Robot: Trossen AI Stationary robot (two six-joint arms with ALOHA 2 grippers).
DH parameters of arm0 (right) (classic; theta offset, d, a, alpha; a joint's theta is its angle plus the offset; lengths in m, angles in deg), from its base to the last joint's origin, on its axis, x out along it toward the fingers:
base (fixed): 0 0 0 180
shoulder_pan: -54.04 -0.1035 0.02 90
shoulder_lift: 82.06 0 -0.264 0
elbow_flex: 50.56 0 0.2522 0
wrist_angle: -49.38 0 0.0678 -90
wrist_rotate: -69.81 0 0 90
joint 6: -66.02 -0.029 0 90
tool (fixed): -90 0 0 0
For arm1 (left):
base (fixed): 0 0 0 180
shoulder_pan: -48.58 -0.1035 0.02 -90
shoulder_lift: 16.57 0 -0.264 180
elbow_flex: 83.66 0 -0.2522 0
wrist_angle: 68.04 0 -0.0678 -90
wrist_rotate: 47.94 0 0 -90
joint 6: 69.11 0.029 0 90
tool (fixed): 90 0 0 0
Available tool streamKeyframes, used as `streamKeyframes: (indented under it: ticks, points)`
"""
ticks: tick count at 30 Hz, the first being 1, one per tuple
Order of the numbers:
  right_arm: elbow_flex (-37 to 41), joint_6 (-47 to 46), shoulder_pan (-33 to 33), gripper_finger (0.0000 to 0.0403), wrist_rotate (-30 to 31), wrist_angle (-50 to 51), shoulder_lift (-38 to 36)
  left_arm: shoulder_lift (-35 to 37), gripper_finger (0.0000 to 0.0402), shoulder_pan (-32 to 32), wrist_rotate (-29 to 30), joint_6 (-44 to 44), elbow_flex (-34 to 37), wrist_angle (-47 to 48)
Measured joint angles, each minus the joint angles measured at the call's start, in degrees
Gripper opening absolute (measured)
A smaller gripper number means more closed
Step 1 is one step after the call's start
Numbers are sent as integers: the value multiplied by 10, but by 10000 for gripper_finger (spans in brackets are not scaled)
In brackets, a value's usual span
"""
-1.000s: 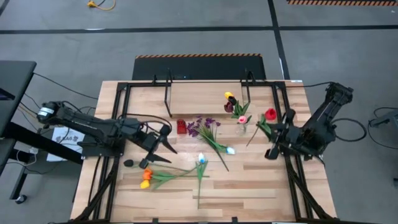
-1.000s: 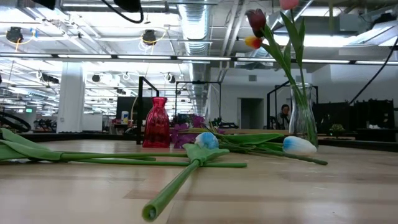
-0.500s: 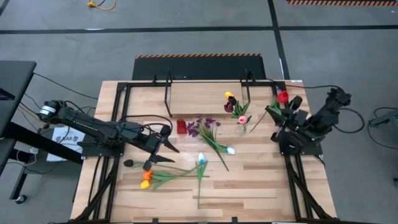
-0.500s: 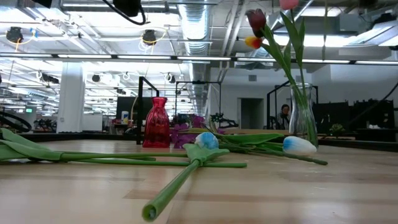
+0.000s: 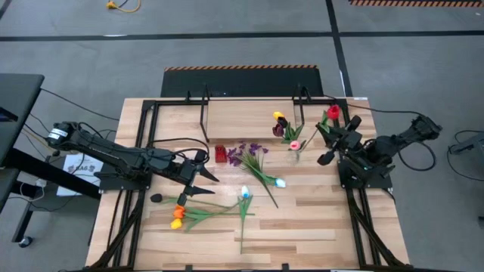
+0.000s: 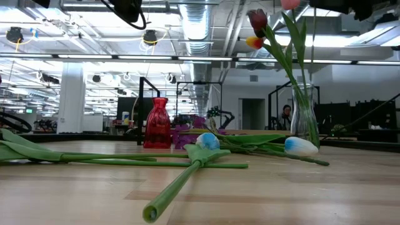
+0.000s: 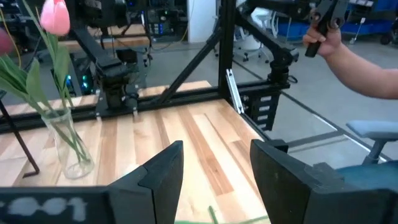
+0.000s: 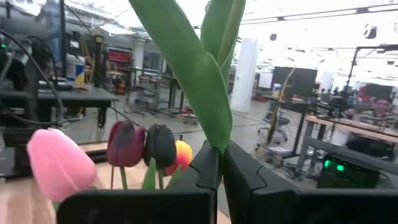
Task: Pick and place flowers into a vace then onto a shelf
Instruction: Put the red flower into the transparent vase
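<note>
Landmark: clear glass vase (image 5: 295, 153) beside the raised light wooden shelf (image 5: 249, 119).
In vase: four tulips, pink (image 8: 60, 164), dark maroon (image 8: 126, 144), near-black and yellow (image 5: 278, 116).
Right gripper (image 5: 333, 133): just right of the vase, fingers pinching one red tulip's green stem (image 8: 200, 74), bloom (image 5: 333, 113) pointing up.
On table: two blue-white tulips, one orange one, one yellow one, one purple sprig (image 5: 247, 153), one red vase (image 5: 220, 153).
Left gripper (image 5: 197, 176): well left of the glass vase, fingers spread, holding nothing.
</note>
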Motion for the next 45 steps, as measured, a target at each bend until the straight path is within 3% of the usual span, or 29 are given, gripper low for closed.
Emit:
streamKeyframes:
  ticks: [12, 45]
  points:
    - [0, -6, 38, 2, -2, 0, 29, 0, 177, 0, 0, -11, 0, 2]
    - [0, 1, 41, 1, -11, -4, 29, 0, 177, 0, 0, -11, 0, 2]
